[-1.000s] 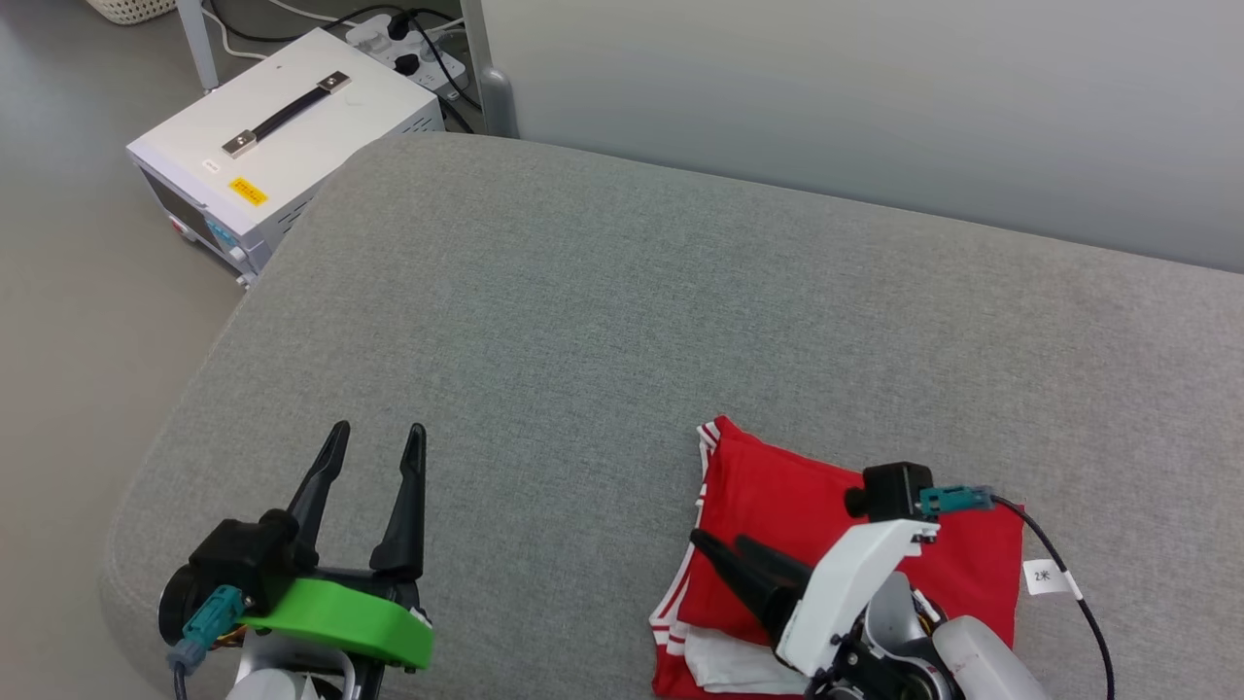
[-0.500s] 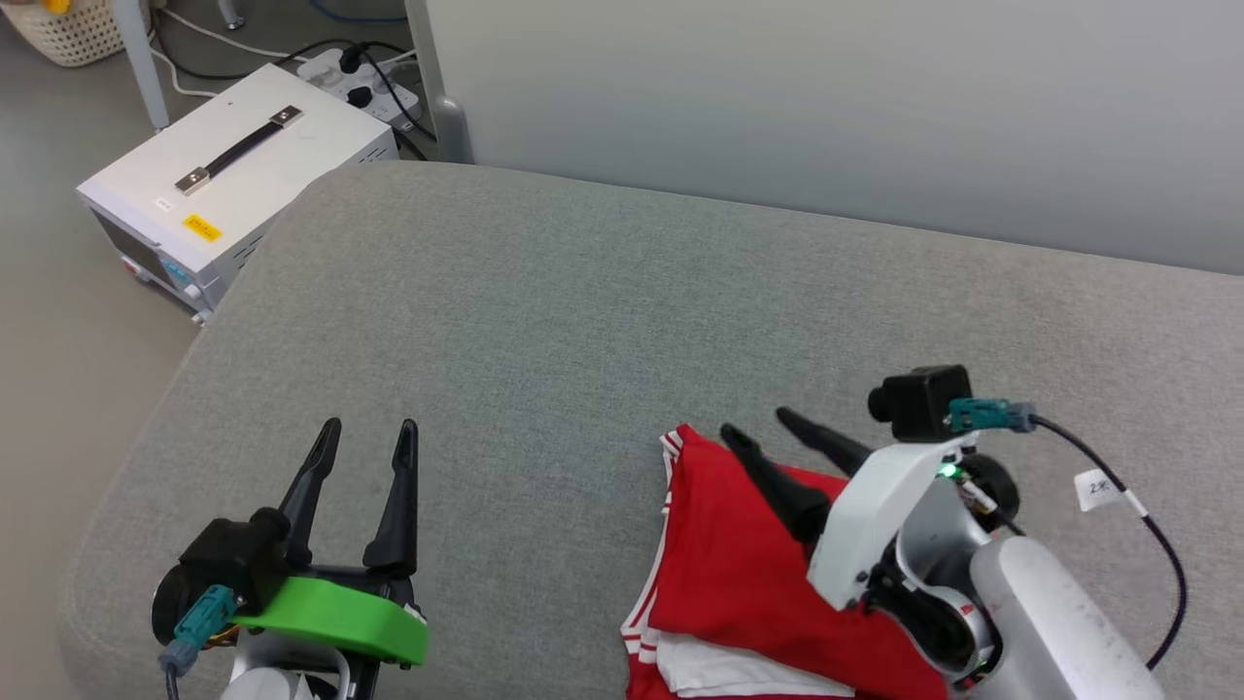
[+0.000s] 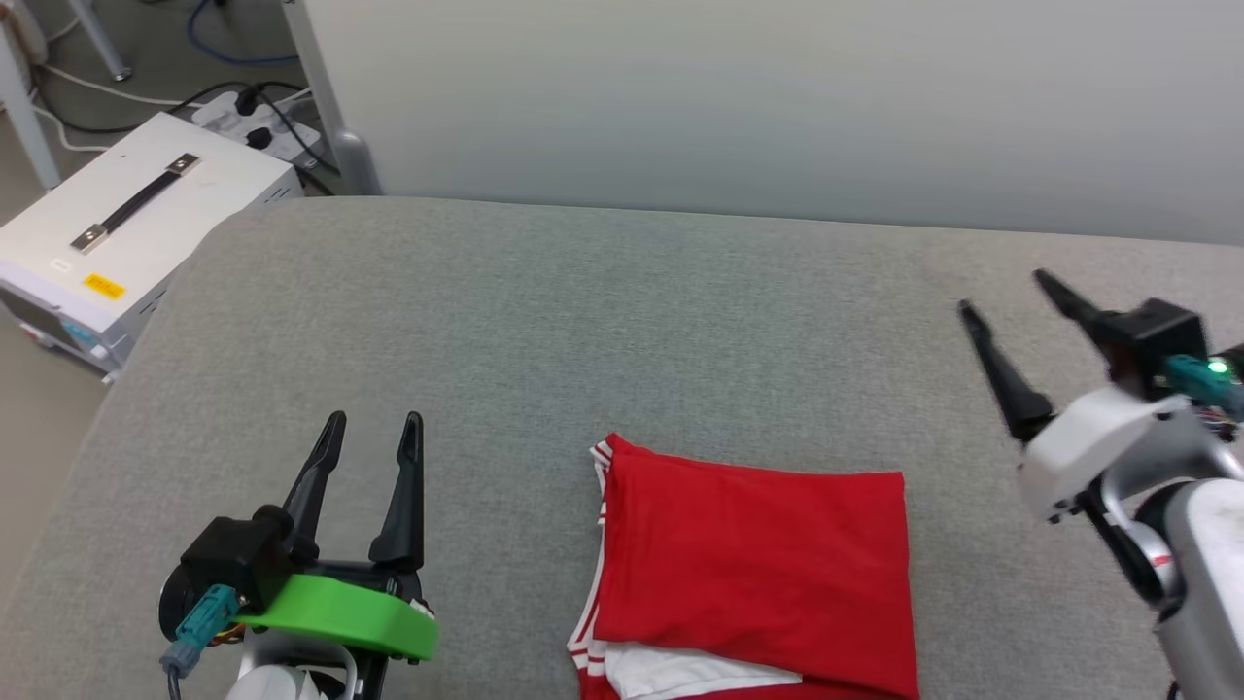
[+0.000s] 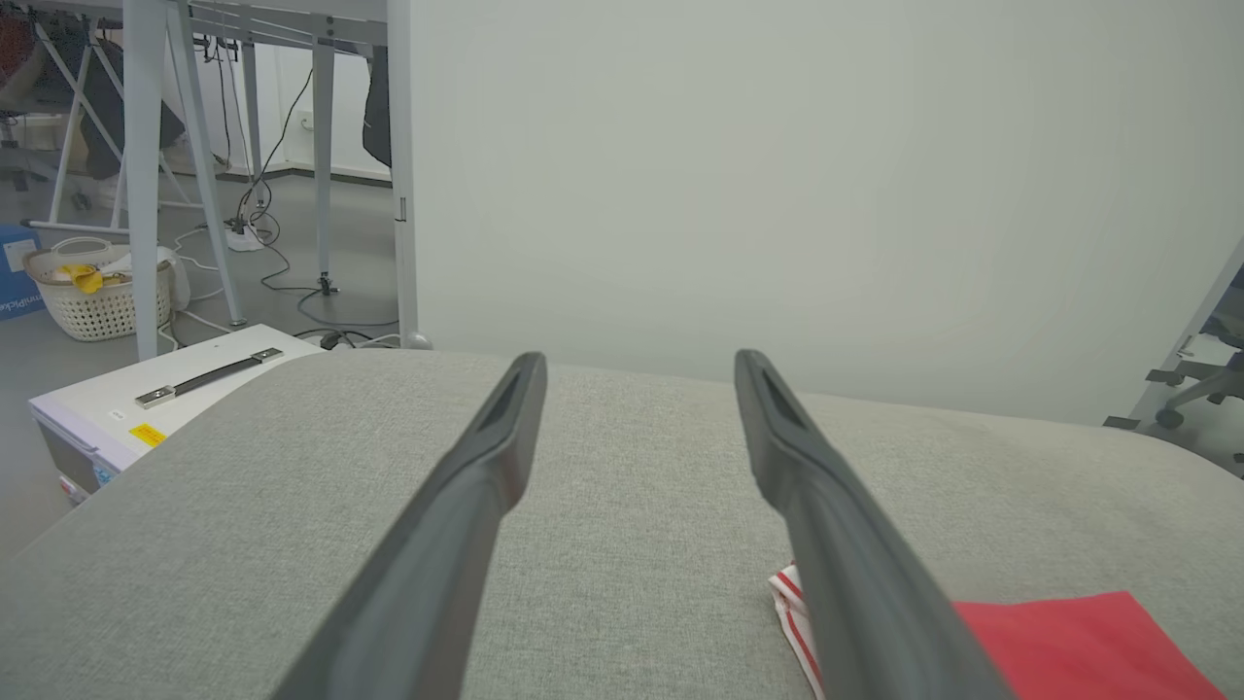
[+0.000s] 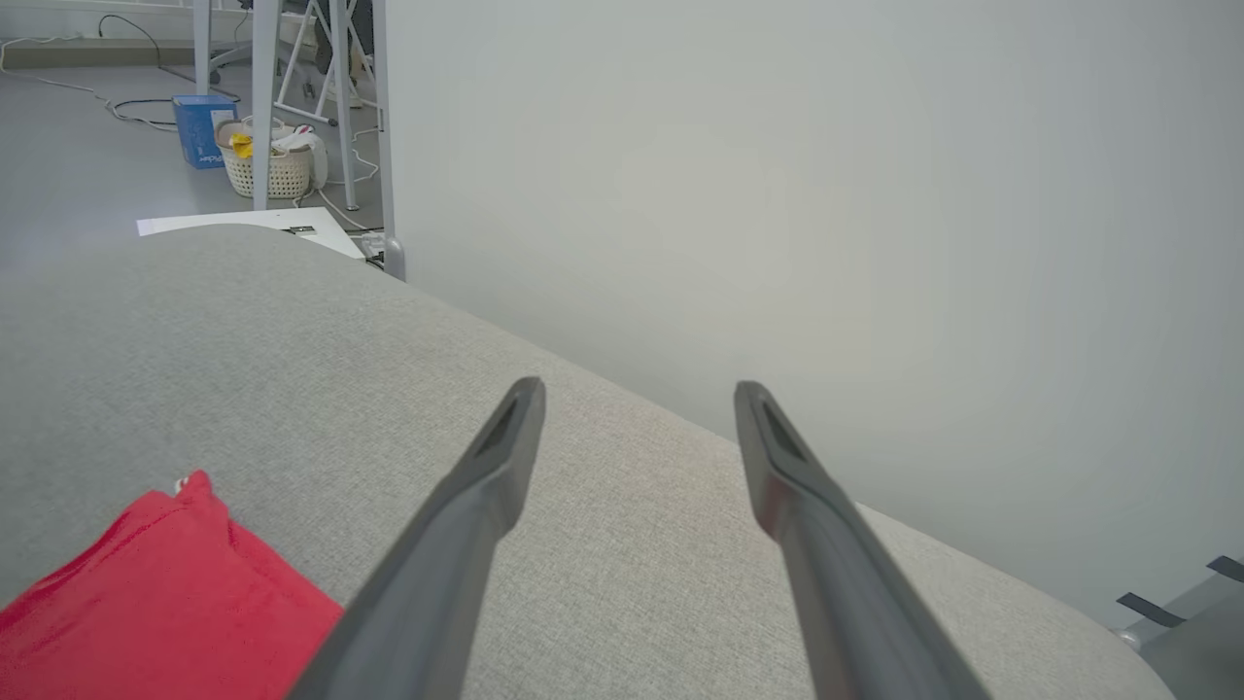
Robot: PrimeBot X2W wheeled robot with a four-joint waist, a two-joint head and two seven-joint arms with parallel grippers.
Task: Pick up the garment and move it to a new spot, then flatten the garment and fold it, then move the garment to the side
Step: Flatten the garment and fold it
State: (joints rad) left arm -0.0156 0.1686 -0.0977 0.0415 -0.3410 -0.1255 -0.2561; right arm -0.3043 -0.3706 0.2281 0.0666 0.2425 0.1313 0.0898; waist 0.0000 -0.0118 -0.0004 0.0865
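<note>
Garment (image 3: 748,564) count is one: a folded red rectangle with white trim, flat on the grey cushion (image 3: 583,311), between two hands. Left hand (image 3: 374,420) sits near left, fingers wide, empty, pointing away. Right hand (image 3: 1001,292) is apart from the garment on its right, fingers wide, empty, angled leftward.

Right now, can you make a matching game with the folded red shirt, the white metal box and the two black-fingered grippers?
Things:
1 folded red shirt
2 white metal box
3 left gripper
4 right gripper

Places:
A on the floor
B open, right of the shirt
C lying on the grey fabric cushion
D open, left of the shirt

Pairs: 1-C, 2-A, 3-D, 4-B.
</note>
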